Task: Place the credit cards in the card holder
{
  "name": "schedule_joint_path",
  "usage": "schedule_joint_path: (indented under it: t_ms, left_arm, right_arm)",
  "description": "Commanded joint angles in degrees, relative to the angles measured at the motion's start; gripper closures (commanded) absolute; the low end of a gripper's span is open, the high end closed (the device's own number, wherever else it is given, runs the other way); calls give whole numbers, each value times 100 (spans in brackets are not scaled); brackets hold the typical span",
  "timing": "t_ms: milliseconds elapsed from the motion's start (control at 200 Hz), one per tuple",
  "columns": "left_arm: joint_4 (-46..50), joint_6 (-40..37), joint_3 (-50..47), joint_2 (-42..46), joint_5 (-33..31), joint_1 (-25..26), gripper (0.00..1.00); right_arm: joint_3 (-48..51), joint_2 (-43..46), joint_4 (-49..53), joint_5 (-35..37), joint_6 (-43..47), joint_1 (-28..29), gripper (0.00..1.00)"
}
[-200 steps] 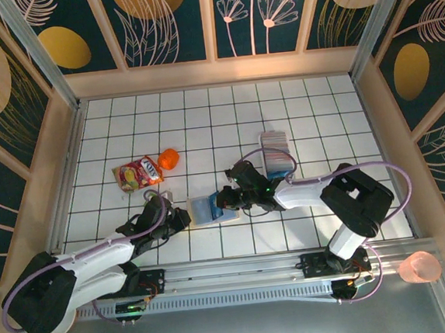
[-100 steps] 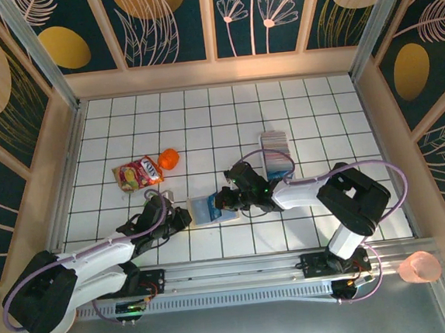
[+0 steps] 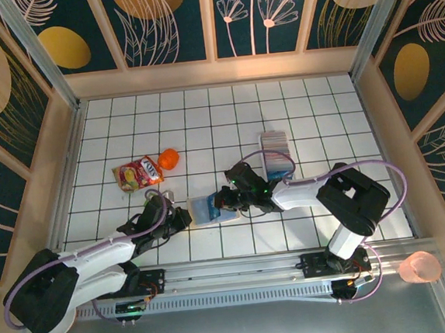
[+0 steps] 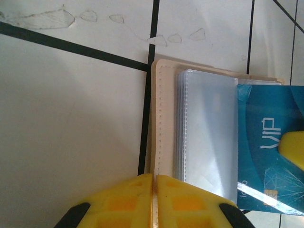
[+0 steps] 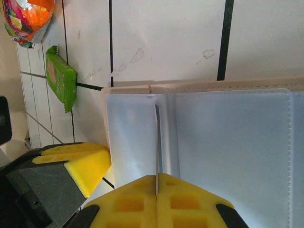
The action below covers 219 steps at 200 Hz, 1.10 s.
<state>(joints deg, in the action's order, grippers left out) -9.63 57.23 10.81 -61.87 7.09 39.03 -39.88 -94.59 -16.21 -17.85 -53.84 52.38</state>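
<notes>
Credit card (image 4: 261, 142), thin blue plastic, likely stiff, slick: right pincer (image 5: 156, 176) clenches it edge-on at beige leather-like card holder (image 4: 159, 118); left pincer (image 4: 154, 176) pinches holder's soft rim.

Legible: "VIP" in white lettering on the blue card (image 4: 266, 152) lying over the open card holder (image 4: 159, 118). Print on the pouch (image 3: 138, 173), far left: too small to read.
</notes>
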Motion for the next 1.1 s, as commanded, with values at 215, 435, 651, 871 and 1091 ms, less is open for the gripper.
schedule_joint_path:
  t_ms: [215, 435, 651, 871, 1091]
  left_arm:
    - [-127, -57, -20, -32, 113, 32, 90]
    - [-136, -70, -80, -27, 87, 29, 90]
    - [-162, -81, -89, -54, 75, 23, 90]
    - [-161, -97, -107, -45, 73, 27, 90]
    - [-145, -99, -127, 34, 86, 28, 91]
  right_arm:
    - [6, -87, -29, 115, -139, 110, 100]
    - [-8, -72, -149, -15, -169, 163, 100]
    - [-56, -71, -252, -78, -237, 224, 100]
    - [-153, -143, 19, 122, -107, 212, 94]
    - [-649, -156, 1159, 661, 484, 211, 67]
